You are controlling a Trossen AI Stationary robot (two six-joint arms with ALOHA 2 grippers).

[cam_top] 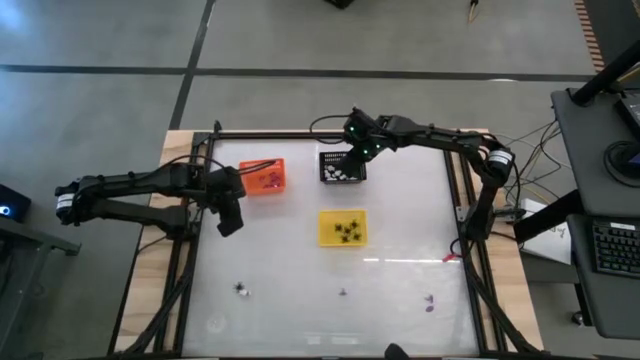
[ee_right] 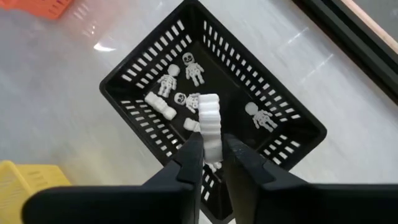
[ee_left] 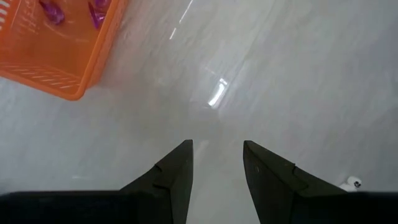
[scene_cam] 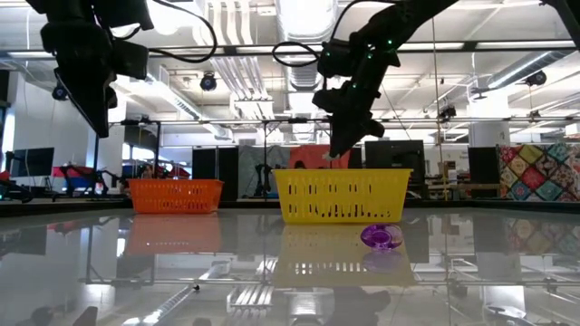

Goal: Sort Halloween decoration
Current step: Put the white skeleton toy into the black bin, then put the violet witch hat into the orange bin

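My right gripper (ee_right: 211, 146) hangs above the black basket (cam_top: 341, 166), shut on a small white ridged decoration piece (ee_right: 209, 118). Several white skeleton pieces (ee_right: 194, 71) lie on that basket's floor. The orange basket (cam_top: 264, 177) holds purple pieces (ee_left: 53, 12), and the yellow basket (cam_top: 342, 228) holds black spider-like ones (cam_top: 346, 230). My left gripper (ee_left: 217, 155) is open over bare table, on the near side of the orange basket. Loose pieces lie near the table's front: one white (cam_top: 241, 290), one small (cam_top: 342, 293), one purple (cam_top: 430, 300). My right gripper pinches the white piece between its two fingertips, at the piece's end nearer the wrist (ee_right: 212, 144). The fingers slant down toward the basket. The rest of the piece sticks out past the fingertips, clear above the basket's floor.
The three baskets stand close together in the far half of the table. A dark frame (cam_top: 465, 200) runs round the white tabletop. In the low view the purple piece (scene_cam: 381, 236) lies in front of the yellow basket (scene_cam: 343, 195). A white piece (ee_left: 351, 183) lies beside my left gripper's finger.
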